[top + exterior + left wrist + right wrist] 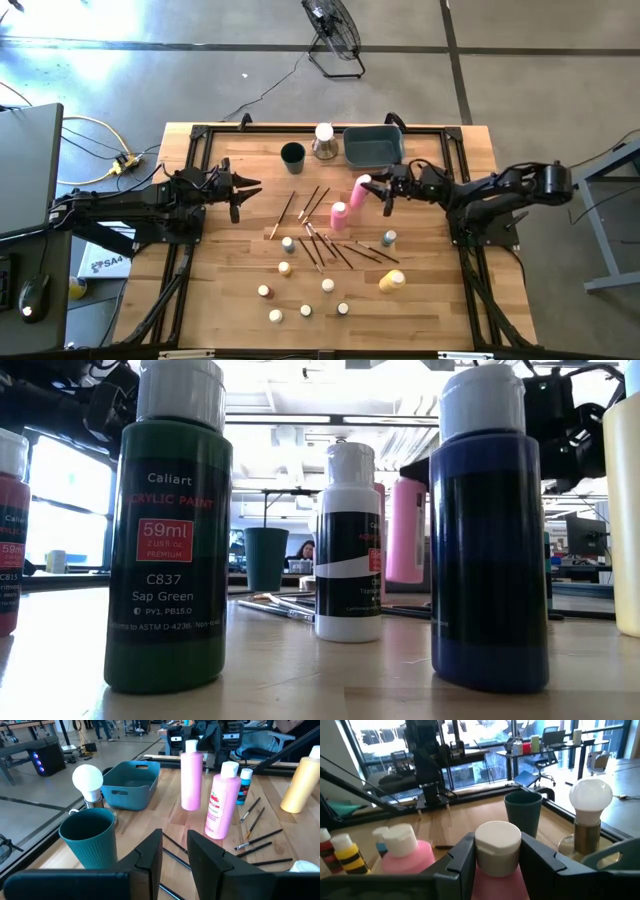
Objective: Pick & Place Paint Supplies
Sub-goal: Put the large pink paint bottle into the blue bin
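My right gripper point(378, 187) is shut on a pink paint bottle point(191, 775), which hangs slightly tilted near the middle of the table. A second pink bottle point(338, 215) stands just nearer, on its base. Thin dark-handled brushes point(320, 235) lie flat around it. A teal-blue bottle point(389, 238), a yellow bottle point(392, 280) standing upright, and several small white-capped pots point(327, 285) sit toward the near edge. My left gripper point(245, 190) hovers mostly shut above the table's left part, with nothing between its fingers point(150, 857). My right gripper pinches the pink bottle's white cap point(497, 842) between its two fingers, one on each side. The fingers lie level and come from the table's right side. The bottle hangs slightly tilted below them, its base point(404, 578) a little clear of the table.
A dark teal cup point(292, 155), a light bulb on a metal base point(323, 140) and a grey-blue bin point(373, 147) stand along the far edge. In the low view, large paint bottles point(168, 530) stand close to the near edge. Bare wood lies at the near left.
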You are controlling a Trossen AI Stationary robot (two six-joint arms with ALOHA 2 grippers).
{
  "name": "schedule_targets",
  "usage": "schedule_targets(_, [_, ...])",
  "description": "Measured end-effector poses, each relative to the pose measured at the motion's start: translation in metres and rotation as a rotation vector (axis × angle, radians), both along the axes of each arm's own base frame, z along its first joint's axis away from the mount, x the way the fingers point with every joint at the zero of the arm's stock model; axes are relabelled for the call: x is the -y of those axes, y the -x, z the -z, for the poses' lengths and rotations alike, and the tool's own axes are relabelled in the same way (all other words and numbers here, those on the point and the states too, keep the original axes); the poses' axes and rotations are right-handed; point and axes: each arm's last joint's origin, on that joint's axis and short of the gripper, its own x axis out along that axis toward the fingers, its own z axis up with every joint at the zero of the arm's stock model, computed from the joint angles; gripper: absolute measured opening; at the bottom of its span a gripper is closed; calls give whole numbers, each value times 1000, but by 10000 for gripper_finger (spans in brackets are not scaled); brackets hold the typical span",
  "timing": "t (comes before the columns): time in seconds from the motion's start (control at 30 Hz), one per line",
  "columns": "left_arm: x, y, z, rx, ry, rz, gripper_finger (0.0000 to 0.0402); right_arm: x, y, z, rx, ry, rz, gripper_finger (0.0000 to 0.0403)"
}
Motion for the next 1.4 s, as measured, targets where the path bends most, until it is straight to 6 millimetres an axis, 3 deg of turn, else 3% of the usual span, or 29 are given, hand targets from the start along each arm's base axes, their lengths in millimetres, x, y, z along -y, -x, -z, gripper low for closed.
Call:
schedule_targets(0.23, [0,0,0,0,0,0,86,6,2,-14,-32,-4,53,121])
schedule_targets(0.6, [0,0,0,-4,1,0,86,23,-4,-62,-36,33,137,120])
schedule_targets(0.77, [0,0,0,-4,1,0,86,34,2,-74,-12,52,220,125])
schedule_targets(1.13, [0,0,0,-4,0,0,86,62,11,-70,-37,43,367,125])
schedule_targets(1.4, [-1,1,0,-6,-10,-49,86,76,2,-60,5,55,411,124])
